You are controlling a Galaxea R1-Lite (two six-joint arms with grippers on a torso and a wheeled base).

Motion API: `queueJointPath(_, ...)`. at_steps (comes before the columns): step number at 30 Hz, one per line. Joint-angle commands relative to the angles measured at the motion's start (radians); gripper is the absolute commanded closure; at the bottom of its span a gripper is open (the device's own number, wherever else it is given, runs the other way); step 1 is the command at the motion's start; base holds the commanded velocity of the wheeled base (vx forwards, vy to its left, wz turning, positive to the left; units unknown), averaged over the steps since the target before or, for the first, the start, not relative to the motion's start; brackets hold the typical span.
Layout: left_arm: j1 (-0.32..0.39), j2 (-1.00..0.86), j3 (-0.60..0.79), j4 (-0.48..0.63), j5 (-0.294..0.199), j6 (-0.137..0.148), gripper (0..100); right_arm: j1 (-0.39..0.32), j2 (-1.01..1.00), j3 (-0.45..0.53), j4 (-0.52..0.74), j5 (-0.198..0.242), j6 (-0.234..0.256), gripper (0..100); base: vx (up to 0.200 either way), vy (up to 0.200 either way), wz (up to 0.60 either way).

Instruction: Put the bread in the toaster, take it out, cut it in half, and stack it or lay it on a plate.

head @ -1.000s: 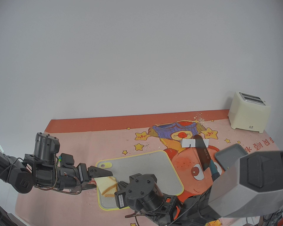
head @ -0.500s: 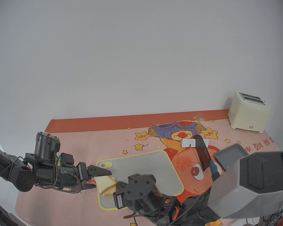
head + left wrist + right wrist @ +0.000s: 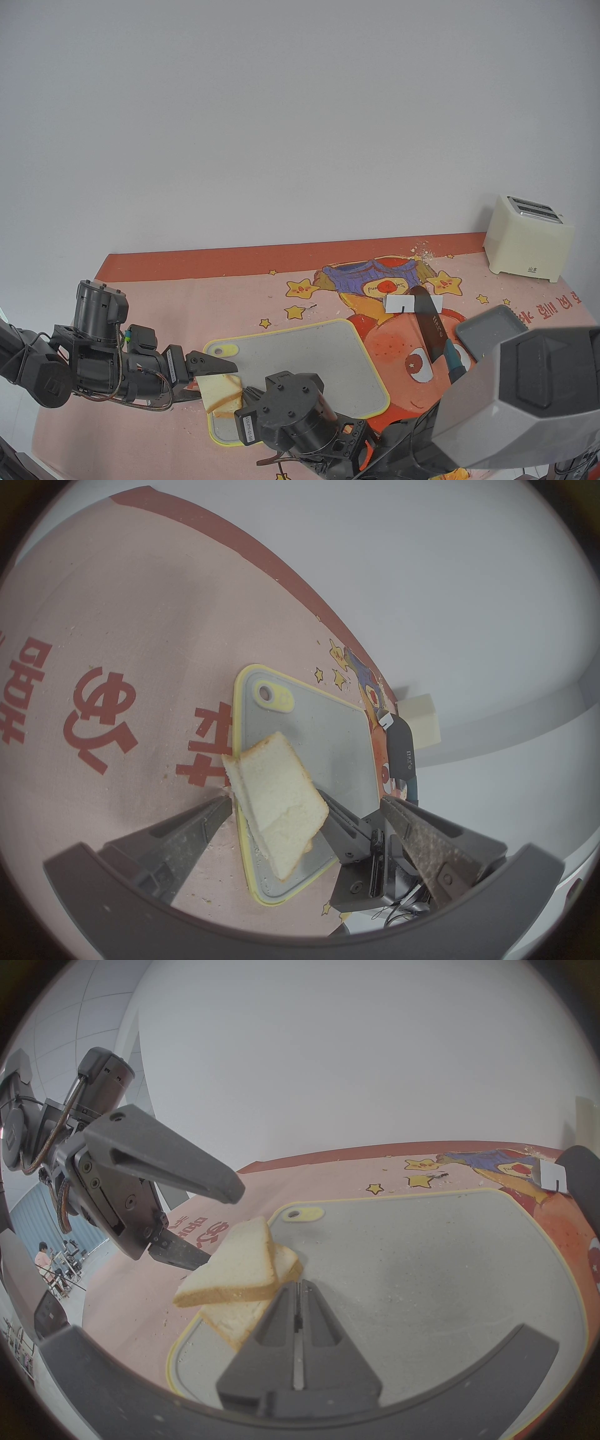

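Two pale bread halves (image 3: 228,1272) lie stacked askew between the spread left claw (image 3: 306,800); right claw (image 3: 299,1286) pressed together.

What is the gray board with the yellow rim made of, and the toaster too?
The board looks like plastic: a flat matte gray face with a smooth yellow rim and a molded hanging hole. The toaster seems to have a cream plastic or painted shell, smooth and dull, with shinier, probably metal, slots on top.
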Motion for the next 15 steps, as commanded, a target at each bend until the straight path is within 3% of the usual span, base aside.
queueJointPath(1, 0.0, 0.004, 0.005, 0.0, -0.001, 0.0, 0, 0.014, 0.013, -0.016, 0.0, 0.001, 0.002, 100, 0.0, 0.0, 0.0)
queueJointPath(6, 0.0, 0.004, 0.005, 0.0, -0.001, 0.0, 0, 0.047, 0.047, -0.025, -0.077, 0.0, 0.012, 100, 0.0, 0.0, 0.0)
queueJointPath(15, 0.001, 0.001, 0.007, 0.0, -0.003, 0.0, 0, 0.023, 0.01, 0.02, -0.086, 0.0, 0.009, 100, 0.0, 0.0, 0.0)
